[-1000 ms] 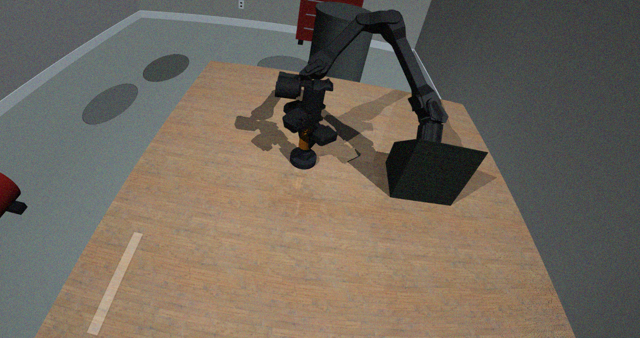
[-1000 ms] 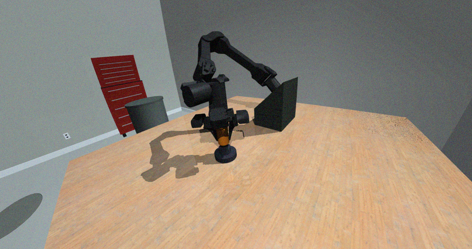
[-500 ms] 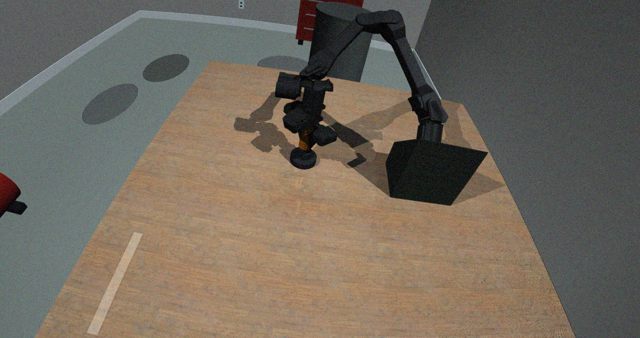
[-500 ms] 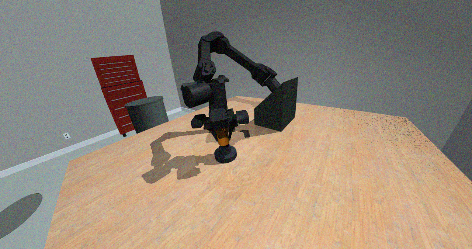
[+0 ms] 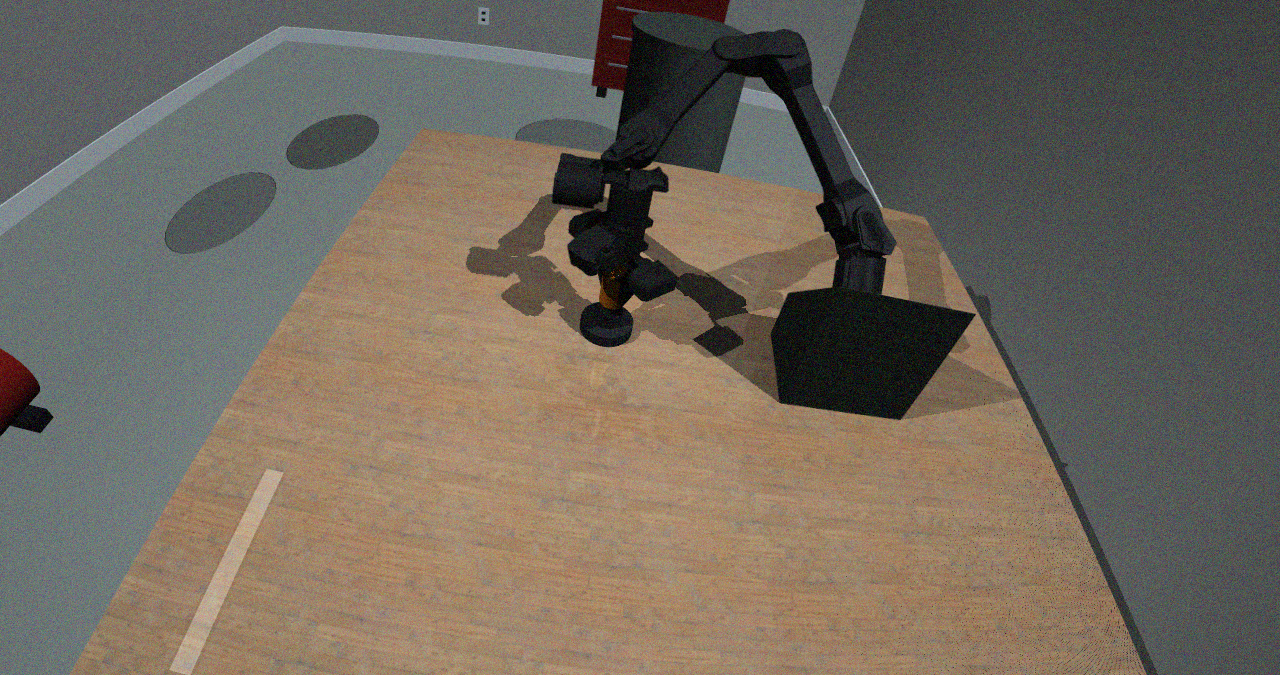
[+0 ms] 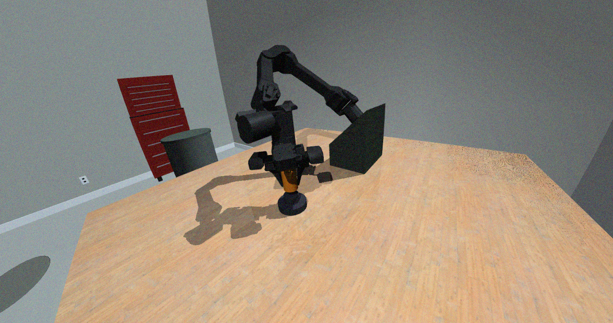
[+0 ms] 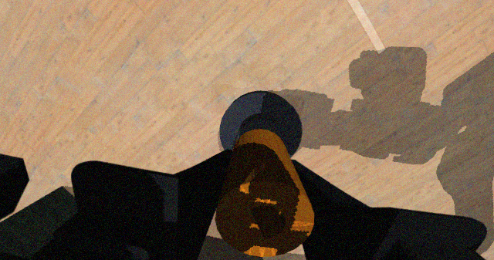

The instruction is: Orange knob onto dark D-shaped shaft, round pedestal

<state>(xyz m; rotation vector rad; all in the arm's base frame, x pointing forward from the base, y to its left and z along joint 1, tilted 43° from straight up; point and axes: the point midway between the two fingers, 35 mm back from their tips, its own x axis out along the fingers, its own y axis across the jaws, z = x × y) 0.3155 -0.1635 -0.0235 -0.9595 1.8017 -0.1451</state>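
The orange knob (image 5: pixel 611 295) (image 6: pixel 289 183) (image 7: pixel 259 175) is a tall tapered piece, roughly upright above the dark round pedestal (image 5: pixel 605 329) (image 6: pixel 292 205) (image 7: pixel 237 115). My gripper (image 5: pixel 613 286) (image 6: pixel 289 179) (image 7: pixel 259 160) points down and is shut on the knob, one finger on each side. The knob's lower end meets a short dark neck in the middle of the pedestal, above its wide base. The shaft's flat side and the knob's hole are hidden. I cannot tell how far the shaft is inside the knob. Much of the knob is in shadow in the wrist view.
A black wedge-shaped block (image 5: pixel 859 353) (image 6: pixel 359 145) stands by the arm's base on the wooden table (image 5: pixel 537 528) (image 6: pixel 343 257). A pale strip (image 5: pixel 228 563) (image 7: pixel 363 17) lies on the table. A grey bin (image 5: pixel 680 89) (image 6: pixel 190 151) and a red cabinet (image 6: pixel 154 119) stand beyond the table.
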